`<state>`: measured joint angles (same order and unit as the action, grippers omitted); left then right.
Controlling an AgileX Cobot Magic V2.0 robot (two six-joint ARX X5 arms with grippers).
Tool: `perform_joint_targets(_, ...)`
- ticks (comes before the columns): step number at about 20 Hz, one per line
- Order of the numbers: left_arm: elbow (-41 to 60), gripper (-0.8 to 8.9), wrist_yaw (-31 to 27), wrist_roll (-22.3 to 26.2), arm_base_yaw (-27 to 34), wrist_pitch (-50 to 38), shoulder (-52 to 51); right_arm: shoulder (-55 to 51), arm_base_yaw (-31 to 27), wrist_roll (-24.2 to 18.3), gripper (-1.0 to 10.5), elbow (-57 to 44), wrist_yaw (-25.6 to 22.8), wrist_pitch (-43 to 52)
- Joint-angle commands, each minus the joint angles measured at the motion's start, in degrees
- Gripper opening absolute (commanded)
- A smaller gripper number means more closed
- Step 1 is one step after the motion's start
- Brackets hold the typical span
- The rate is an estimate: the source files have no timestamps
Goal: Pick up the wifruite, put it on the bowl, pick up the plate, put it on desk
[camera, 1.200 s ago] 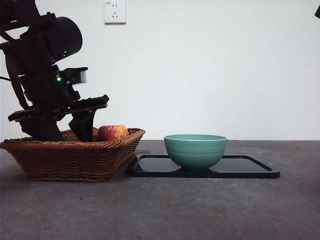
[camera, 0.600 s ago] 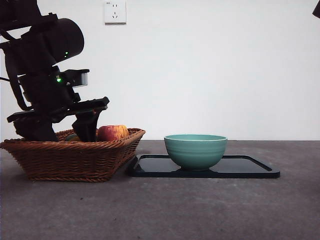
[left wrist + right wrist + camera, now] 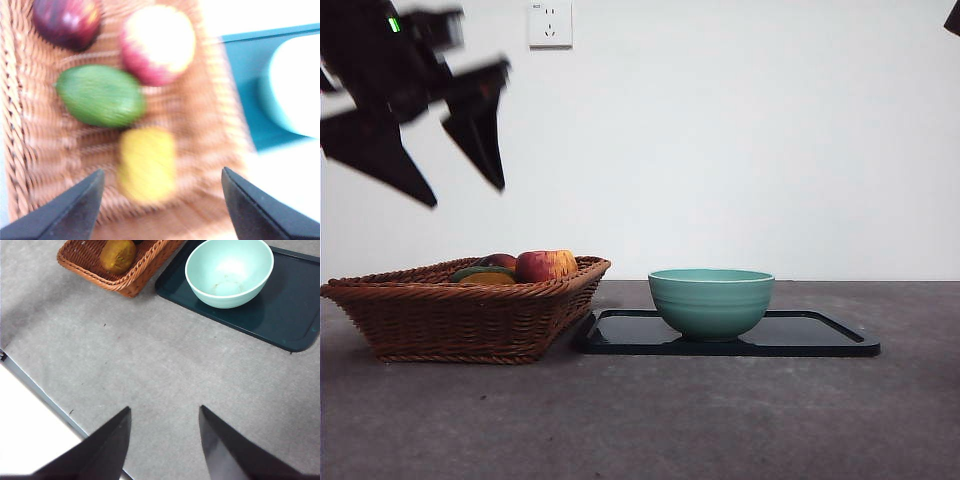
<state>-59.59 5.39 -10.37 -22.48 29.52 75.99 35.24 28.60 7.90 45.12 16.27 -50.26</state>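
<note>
A white wall with a socket point(image 3: 549, 23) backs the dark grey-brown mottled worktop point(image 3: 720, 410). Toward its left edge, the left gripper point(image 3: 460, 165), empty with jaws wide apart, has risen clear of the brown wicker basket point(image 3: 460, 315), where the small brownish-orange wifruite point(image 3: 118, 254) lies; its long axis is unclear. Rightward, the ridged teal-green bowl point(image 3: 711, 301) sits on the black tray point(image 3: 820, 335). The right gripper point(image 3: 164, 440) hangs open, empty.
</note>
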Motion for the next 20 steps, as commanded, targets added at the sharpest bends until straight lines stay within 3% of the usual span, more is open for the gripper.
perform_joint_targets(1,-1.18,3.76,5.09,1.11,-0.48,1.73,-4.63,0.22,0.42,-0.17,2.2,0.09,-0.22,0.98)
perform_joint_targets(4,-1.18,3.75,14.73,3.96,-0.48,5.60,-11.10,0.22,0.42,-0.17,2.2,0.07,-0.22,0.96)
perform_joint_targets(9,-1.18,3.75,22.77,9.55,-0.48,14.73,-18.60,0.22,0.42,-0.17,2.2,0.09,-0.22,0.96)
perform_joint_targets(13,-1.18,3.75,23.80,12.87,-0.48,20.52,-21.00,0.22,0.42,0.26,2.2,0.09,-0.22,0.96)
perform_joint_targets(20,-1.18,3.75,23.82,12.98,-0.48,21.77,-20.98,0.22,0.42,1.49,2.2,0.09,-0.22,0.94)
